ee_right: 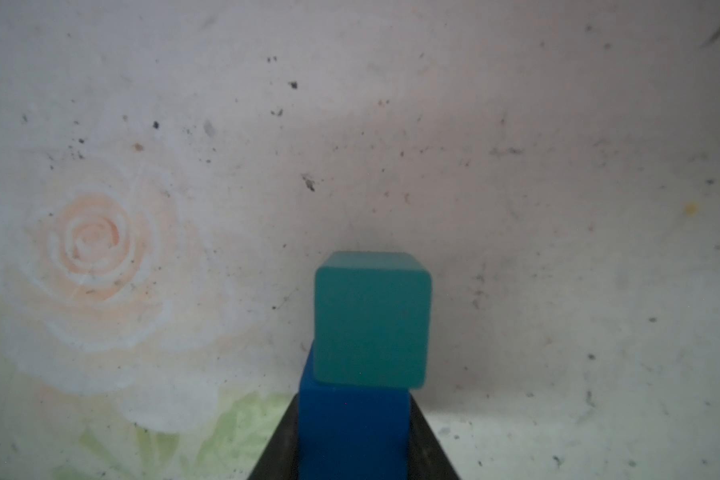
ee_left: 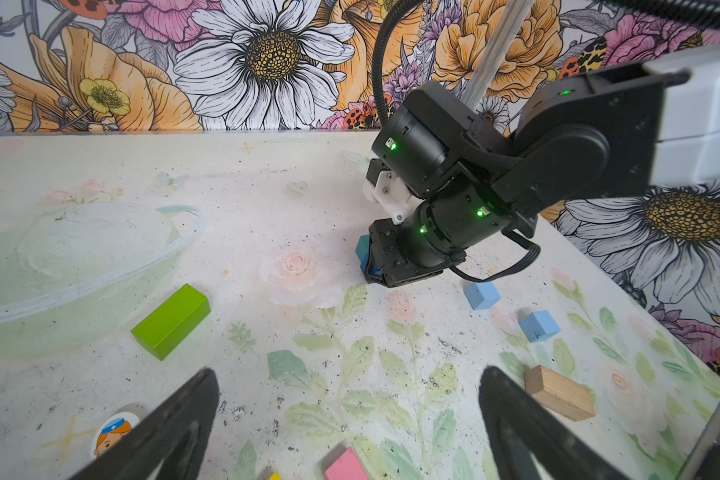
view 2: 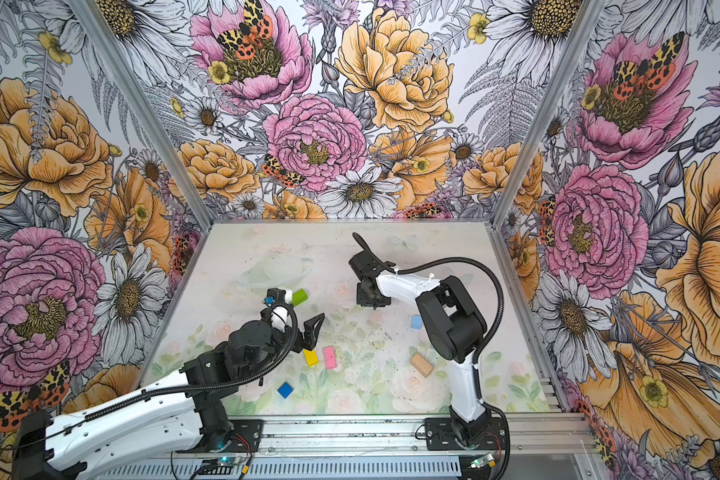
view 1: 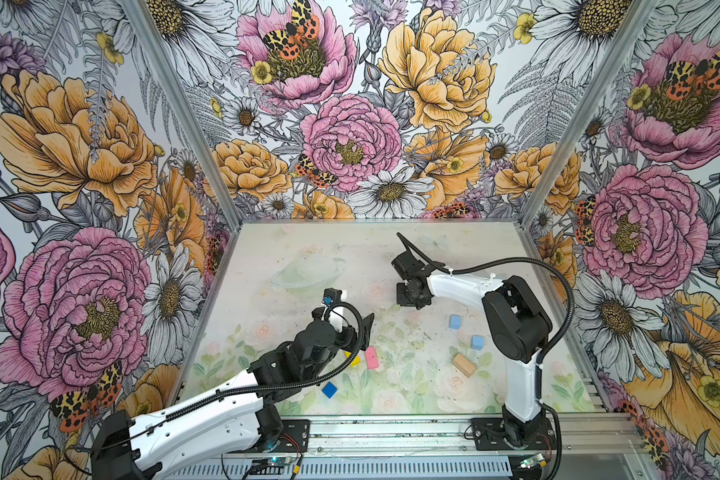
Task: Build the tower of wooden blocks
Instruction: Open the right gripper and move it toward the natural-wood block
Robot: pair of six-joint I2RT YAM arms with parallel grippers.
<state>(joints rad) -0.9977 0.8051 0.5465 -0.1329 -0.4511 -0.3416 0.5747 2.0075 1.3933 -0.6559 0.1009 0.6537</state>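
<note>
A: Top view?
B: Found left tool (view 2: 310, 332) gaping, empty, over yellow brick (view 2: 310, 357): waiting, likely.
A: Left wrist?
B: Spotted green brick (ee_left: 170, 321) ahead, well apart.
A: Right wrist?
B: Found right tool (ee_right: 354, 415) clamped on dark blue cube (ee_right: 352, 432), teal cube (ee_right: 371, 320) touching beyond: likely for stacking.

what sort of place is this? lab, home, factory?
Probably an enclosed tabletop robot test cell, not a home. The left arm and right arm are bolted to an aluminium rail at the front; flower-print wall panels box in three sides; toy blocks such as the pink brick lie on the tabletop.
</note>
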